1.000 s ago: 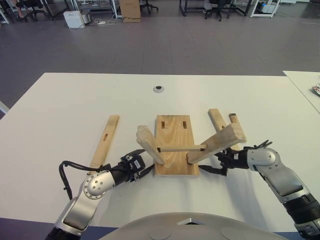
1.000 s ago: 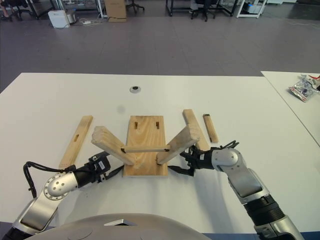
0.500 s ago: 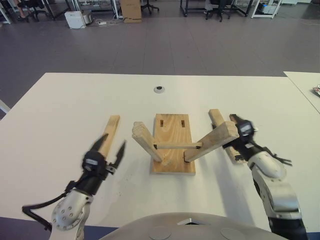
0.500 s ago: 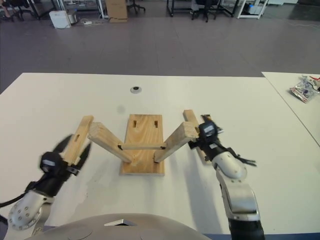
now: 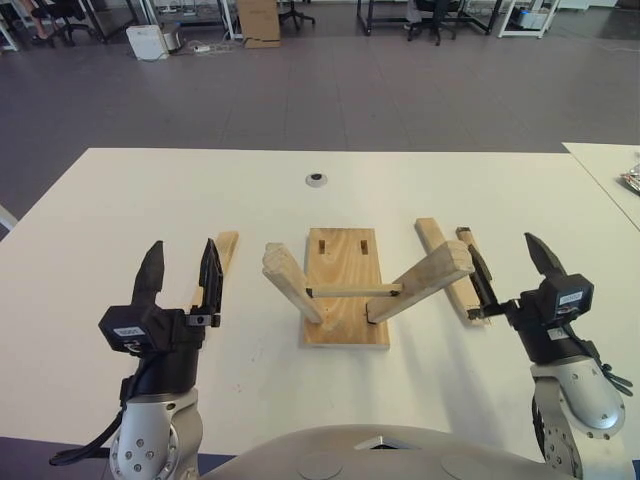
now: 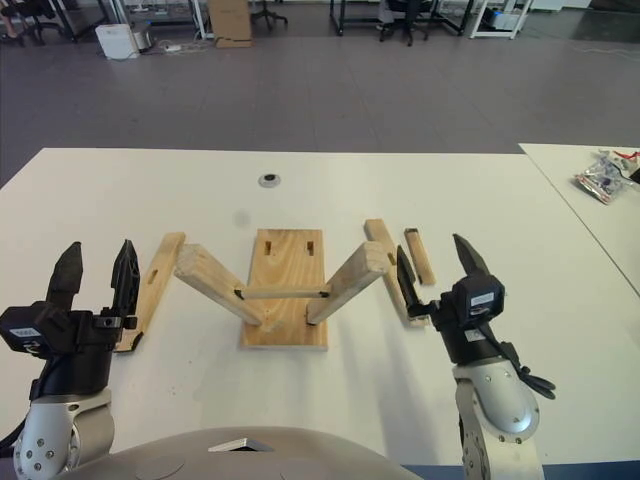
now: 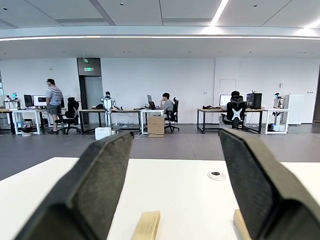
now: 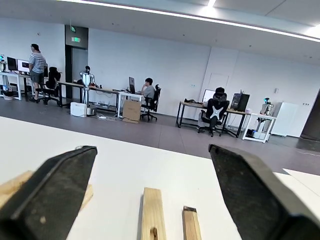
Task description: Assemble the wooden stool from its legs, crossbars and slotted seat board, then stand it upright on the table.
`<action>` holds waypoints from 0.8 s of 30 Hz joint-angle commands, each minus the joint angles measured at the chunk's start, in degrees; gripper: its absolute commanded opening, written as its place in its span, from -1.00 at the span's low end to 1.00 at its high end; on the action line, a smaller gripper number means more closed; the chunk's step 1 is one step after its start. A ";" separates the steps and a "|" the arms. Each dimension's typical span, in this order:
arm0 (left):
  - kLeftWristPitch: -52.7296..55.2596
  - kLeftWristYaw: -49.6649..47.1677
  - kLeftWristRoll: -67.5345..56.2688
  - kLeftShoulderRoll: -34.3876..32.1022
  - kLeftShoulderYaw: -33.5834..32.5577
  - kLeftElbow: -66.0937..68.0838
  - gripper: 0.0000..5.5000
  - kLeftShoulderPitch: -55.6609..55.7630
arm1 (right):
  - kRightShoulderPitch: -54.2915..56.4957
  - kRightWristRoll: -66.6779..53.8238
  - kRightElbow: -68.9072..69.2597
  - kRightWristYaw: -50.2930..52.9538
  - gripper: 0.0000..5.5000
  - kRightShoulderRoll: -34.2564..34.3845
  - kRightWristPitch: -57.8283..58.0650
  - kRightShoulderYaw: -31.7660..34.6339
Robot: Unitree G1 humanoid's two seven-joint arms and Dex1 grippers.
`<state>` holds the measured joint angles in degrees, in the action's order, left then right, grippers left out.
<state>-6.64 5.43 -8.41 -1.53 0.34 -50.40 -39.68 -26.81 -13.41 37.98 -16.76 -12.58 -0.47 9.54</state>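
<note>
The left gripper (image 5: 182,248) and right gripper (image 5: 500,248) are up, jaws wide apart, empty. Two legs (image 5: 290,282) joined by a crossbar (image 5: 355,291) stand fitted in the near slots of the board (image 5: 345,255) at the centre of the table (image 5: 120,200).

No legible print. White label (image 5: 127,331) on left claw (image 5: 182,246), second label (image 5: 569,297) on right claw (image 5: 500,247), green sign (image 7: 88,69) over door (image 7: 93,102): unreadable.

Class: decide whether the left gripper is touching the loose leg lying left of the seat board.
Apart. The left wrist view shows the loose leg lying between the fingers of the open left gripper, bare table on both sides.
</note>
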 commanded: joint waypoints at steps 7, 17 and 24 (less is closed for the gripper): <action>16.36 14.07 -0.70 -15.45 21.60 -3.17 0.14 9.71 | 5.93 -3.27 4.60 -8.58 0.52 -5.57 4.42 -15.65; 12.70 7.02 -1.70 -20.44 22.77 -9.59 0.14 5.17 | 10.50 -4.58 6.34 -2.78 0.52 -6.61 13.04 -14.42; 9.29 7.18 -8.49 -20.82 0.94 11.14 0.14 9.84 | 16.92 -2.09 -8.79 -2.03 0.52 -6.18 4.13 -5.39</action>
<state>4.97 10.71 -17.51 -23.15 1.59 -47.35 -32.05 -11.25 -17.55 30.65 -18.94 -19.31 6.97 3.68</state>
